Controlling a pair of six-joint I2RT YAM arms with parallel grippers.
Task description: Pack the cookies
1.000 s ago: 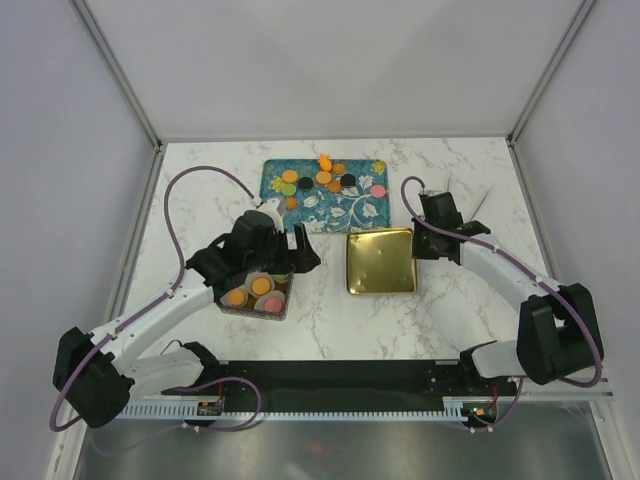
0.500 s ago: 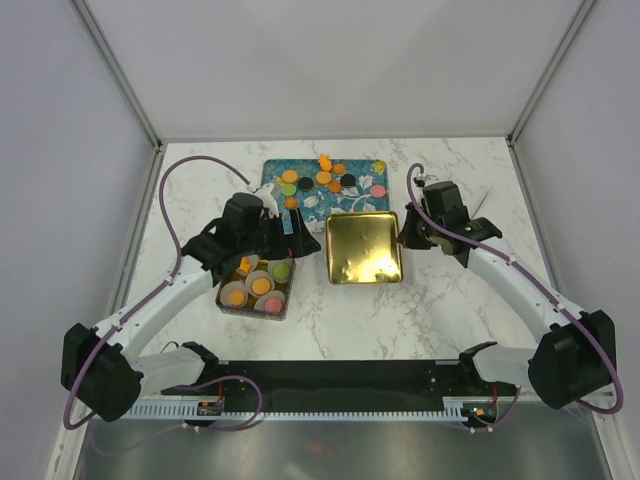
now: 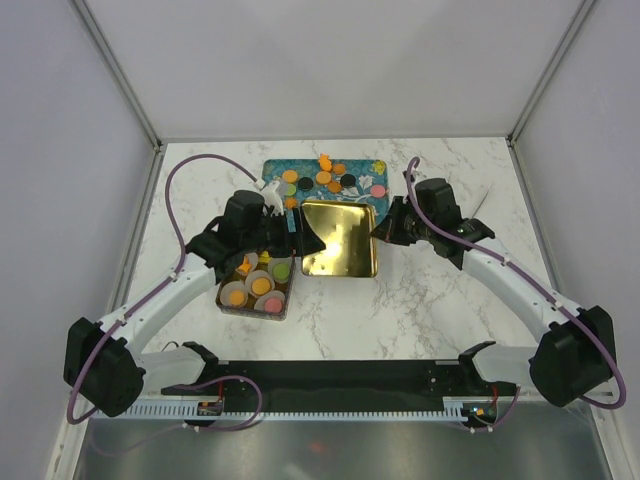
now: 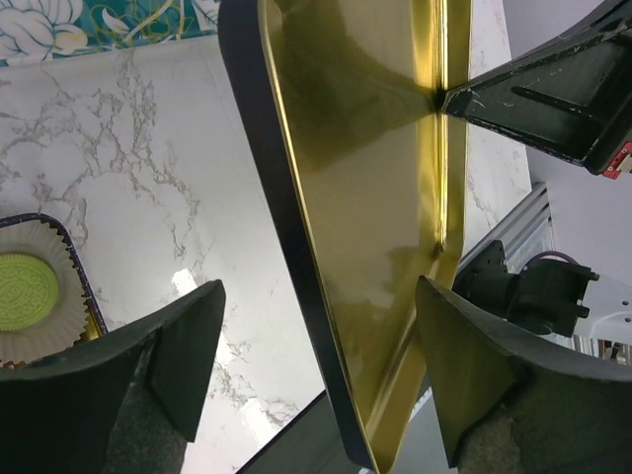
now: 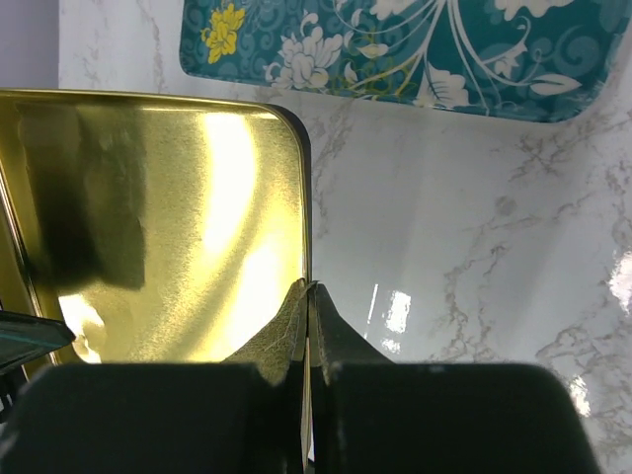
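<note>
Several cookies [image 3: 322, 178] in orange, black, green and pink lie on the teal floral tray [image 3: 372, 205] at the back. More cookies sit in white paper cups inside the dark tin box [image 3: 256, 288]; a green one [image 4: 22, 291] shows in the left wrist view. My right gripper [image 3: 384, 229] [image 5: 308, 288] is shut on the right rim of a gold tin lid [image 3: 340, 238] [image 5: 158, 217] and holds it tilted above the table. My left gripper [image 3: 306, 238] [image 4: 318, 291] is open, its fingers either side of the lid's left edge [image 4: 365, 197], with gaps showing.
The teal tray [image 5: 395, 39] lies just behind the lid. The tin box stands at the front left under my left arm. Bare marble table [image 3: 440, 300] lies to the right and front. Side walls close in the table.
My right gripper carried the gold lid leftward across the table and tilted it. My left gripper rose from over the tin box and hardly moved sideways; my right gripper brought the lid's edge between its fingers.
</note>
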